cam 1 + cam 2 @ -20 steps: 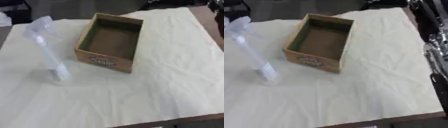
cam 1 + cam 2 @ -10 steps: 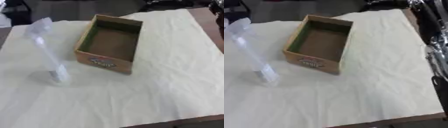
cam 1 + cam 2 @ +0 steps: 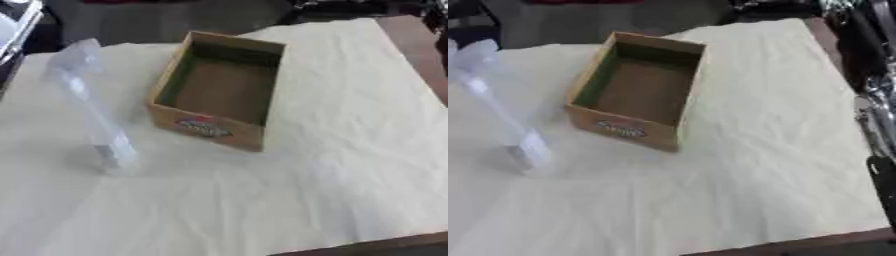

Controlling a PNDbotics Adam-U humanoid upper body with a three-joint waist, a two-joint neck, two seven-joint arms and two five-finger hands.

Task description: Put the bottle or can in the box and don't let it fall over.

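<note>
Box (image 3: pixel 219 90) and clear bottle (image 3: pixel 92 107) on a cream cloth (image 3: pixel 332 150), apart from each other.

The open cardboard box sits near the middle of the cloth, empty, with a printed label on its near wall. The clear bottle stands to the box's left, outside it, not touching it, and appears to lean, its top toward the far left and its base on the cloth. The robot's right arm (image 3: pixel 872 95) shows along the right edge of the right eye view, black and silver; whether its fingers are spread or curled cannot be told. Part of the left hand or arm shows at the top left corner of the left eye view.
</note>
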